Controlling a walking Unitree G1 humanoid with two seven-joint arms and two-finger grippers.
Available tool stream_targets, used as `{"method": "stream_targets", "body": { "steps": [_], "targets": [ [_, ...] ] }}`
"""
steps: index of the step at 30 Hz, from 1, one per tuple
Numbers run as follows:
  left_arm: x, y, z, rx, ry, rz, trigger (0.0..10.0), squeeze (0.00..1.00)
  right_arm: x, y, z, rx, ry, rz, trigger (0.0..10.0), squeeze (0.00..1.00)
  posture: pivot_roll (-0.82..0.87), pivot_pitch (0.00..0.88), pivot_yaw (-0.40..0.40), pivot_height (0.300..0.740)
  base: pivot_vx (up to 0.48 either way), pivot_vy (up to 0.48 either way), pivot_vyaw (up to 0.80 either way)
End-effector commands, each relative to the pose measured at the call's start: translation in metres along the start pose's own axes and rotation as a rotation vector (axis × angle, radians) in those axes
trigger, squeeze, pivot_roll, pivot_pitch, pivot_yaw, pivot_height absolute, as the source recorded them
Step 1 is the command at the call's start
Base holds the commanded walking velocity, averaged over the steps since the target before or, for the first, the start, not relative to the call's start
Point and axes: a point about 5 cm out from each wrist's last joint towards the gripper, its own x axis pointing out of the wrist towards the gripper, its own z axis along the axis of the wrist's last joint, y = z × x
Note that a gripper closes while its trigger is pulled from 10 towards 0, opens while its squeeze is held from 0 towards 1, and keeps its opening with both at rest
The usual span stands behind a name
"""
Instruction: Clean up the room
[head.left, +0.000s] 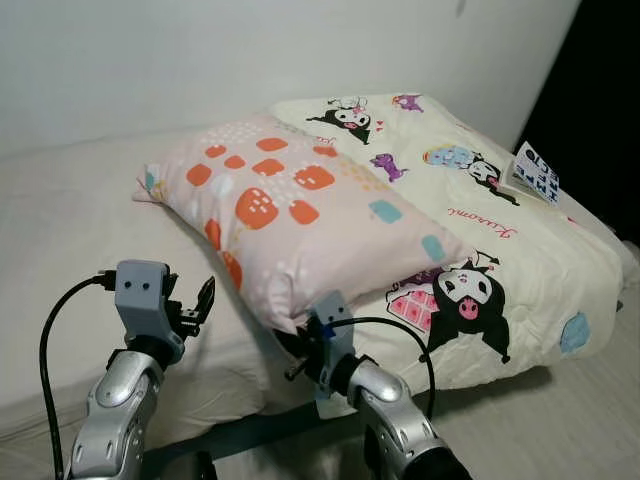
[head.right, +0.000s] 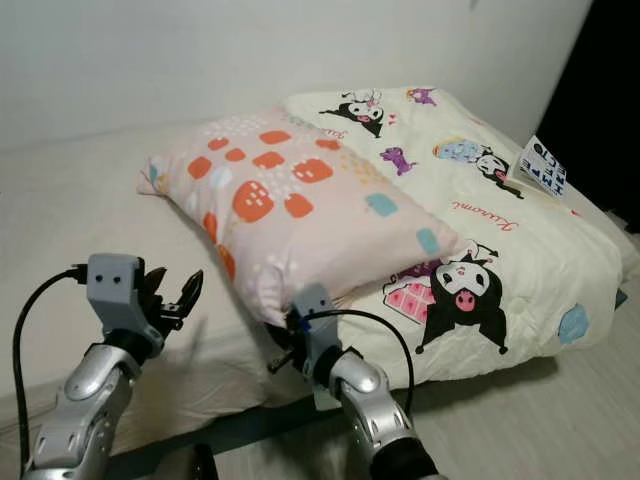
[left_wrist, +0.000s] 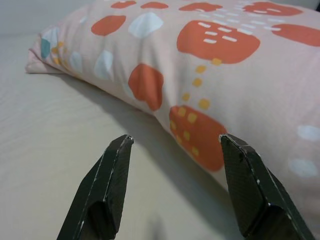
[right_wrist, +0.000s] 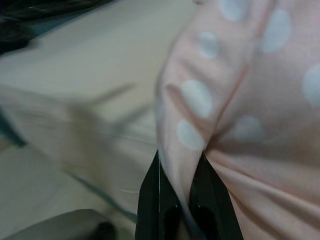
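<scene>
across the cream-sheeted bed lies a long pale pink fabric pillow printed with orange and white blotches and a few teal patches. it sits at a slant, its far end resting on the bare sheet and its near end lying over the edge of a cream quilt covered in black-and-pink cartoon characters. the quilt spreads over the right side of the bed and hangs down over the front edge above the pale floor.

the right tool is at the pillow's near corner, close to the bed's front edge, and its two black fingers are pressed close together, pinching a fold of the pink pillow fabric between them; the cloth puckers around the grip.

the left tool hovers well above the sheet beside the pillow's long side, near it but not touching. its fingers are spread wide with nothing between them, pointing towards the pillow's flank.

near the far right edge of the quilt lies a small flat white card or booklet with dark markings; what is printed on it is too small to read. a plain white wall runs behind the bed.
</scene>
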Motion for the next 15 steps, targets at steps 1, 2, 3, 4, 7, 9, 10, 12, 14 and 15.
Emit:
{"method": "stream_targets", "body": {
  "steps": [1,2,3,4,7,9,10,12,14,15],
  "targets": [
    [0.000,0.005,-0.002,0.004,0.016,0.007,10.0,0.00,0.011,0.027,0.000,0.018,0.009,0.149,0.0,0.00,0.00,0.152,-0.030,0.539,0.000,0.000,0.00],
    [0.000,0.005,-0.002,0.003,0.015,0.006,10.0,0.00,0.014,0.037,0.006,0.045,-0.015,0.198,0.0,0.00,0.00,0.150,-0.031,0.539,0.000,0.000,0.00],
    [0.000,0.005,-0.001,0.001,0.014,0.006,10.0,0.00,0.016,0.047,0.013,0.069,-0.032,0.244,0.0,0.00,0.00,0.150,-0.031,0.539,0.000,0.000,0.00],
    [0.001,0.005,-0.001,0.000,0.013,0.004,10.0,0.00,0.017,0.056,0.018,0.089,-0.046,0.283,0.0,0.00,0.01,0.151,-0.032,0.539,0.000,0.000,0.00],
    [0.001,0.005,-0.001,-0.001,0.012,0.004,10.0,0.00,0.017,0.061,0.022,0.101,-0.051,0.311,0.0,0.00,0.01,0.151,-0.032,0.539,0.000,0.000,0.00],
    [0.001,0.005,0.000,0.000,0.012,-0.001,10.0,0.00,0.017,0.075,0.029,0.122,-0.056,0.388,0.0,0.00,0.01,0.151,-0.032,0.539,0.000,0.000,0.00],
    [0.001,0.005,0.000,0.000,0.012,-0.001,10.0,0.00,0.017,0.075,0.029,0.122,-0.056,0.388,0.0,0.00,0.01,0.151,-0.032,0.539,0.000,0.000,0.00],
    [0.001,0.005,0.000,0.001,0.013,-0.003,10.0,0.00,0.013,0.084,0.031,0.117,-0.045,0.446,0.0,0.00,0.01,0.154,-0.032,0.539,0.000,0.000,0.00],
    [0.000,0.004,-0.001,0.000,0.016,-0.006,10.0,0.00,0.010,0.085,0.029,0.099,-0.030,0.451,0.0,0.00,0.01,0.154,-0.032,0.539,0.000,0.000,0.00],
    [0.000,0.004,-0.001,0.000,0.017,-0.007,10.0,0.00,0.009,0.085,0.028,0.090,-0.024,0.448,0.0,0.00,0.01,0.154,-0.032,0.539,0.000,0.000,0.00]
  ]
}}
